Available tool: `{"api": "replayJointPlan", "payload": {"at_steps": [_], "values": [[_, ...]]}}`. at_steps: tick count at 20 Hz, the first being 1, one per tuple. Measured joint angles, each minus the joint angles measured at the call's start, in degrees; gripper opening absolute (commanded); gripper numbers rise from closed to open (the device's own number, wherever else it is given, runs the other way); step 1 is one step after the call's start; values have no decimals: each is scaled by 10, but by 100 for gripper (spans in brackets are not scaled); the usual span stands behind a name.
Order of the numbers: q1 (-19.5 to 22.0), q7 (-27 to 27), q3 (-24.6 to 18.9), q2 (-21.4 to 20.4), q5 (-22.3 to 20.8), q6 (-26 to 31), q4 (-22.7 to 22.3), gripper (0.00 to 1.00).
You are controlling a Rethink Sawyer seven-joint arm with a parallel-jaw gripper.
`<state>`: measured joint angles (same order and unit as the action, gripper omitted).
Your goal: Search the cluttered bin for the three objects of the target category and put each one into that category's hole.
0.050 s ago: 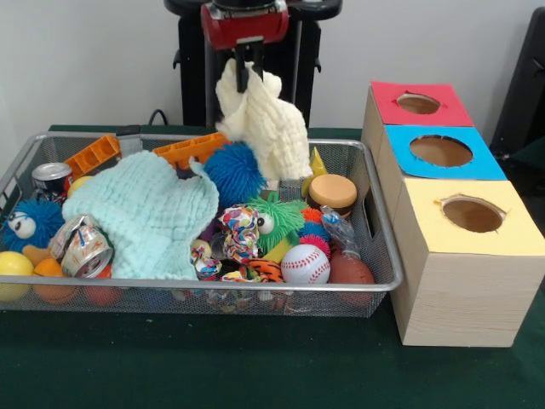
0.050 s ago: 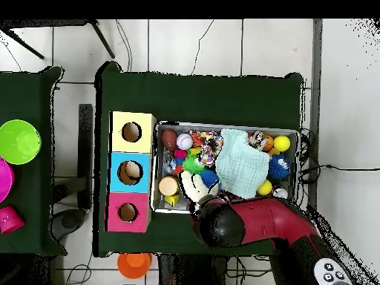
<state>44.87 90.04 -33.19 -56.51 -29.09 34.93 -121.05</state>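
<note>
A plain white wall [image 1: 102, 60] stands at the back. The table [image 2: 200, 93] has a dark green cloth on it. From above, the floor [image 2: 193, 44] is made of big pale tiles with thin dark lines. Another green table [image 2: 30, 96] stands to one side, holding a bright green bowl [image 2: 18, 141] and pink dishes [image 2: 6, 200]. An orange bucket [image 2: 134, 263] sits on the floor.

Robot lab, pedestal arm [image 2: 252, 223], green-clothed table [image 1: 255, 366], tiled floor [image 2: 193, 44]
</note>
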Motion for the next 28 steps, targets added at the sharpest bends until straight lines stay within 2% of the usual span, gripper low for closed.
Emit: {"api": "replayJointPlan", "payload": {"at_steps": [10, 22, 28], "values": [[52, -14, -56, -30, -13, 42, 0, 0], [100, -40, -98, -28, -42, 88, 15, 0], [130, -79, -123, -20, -57, 112, 32, 0]]}}
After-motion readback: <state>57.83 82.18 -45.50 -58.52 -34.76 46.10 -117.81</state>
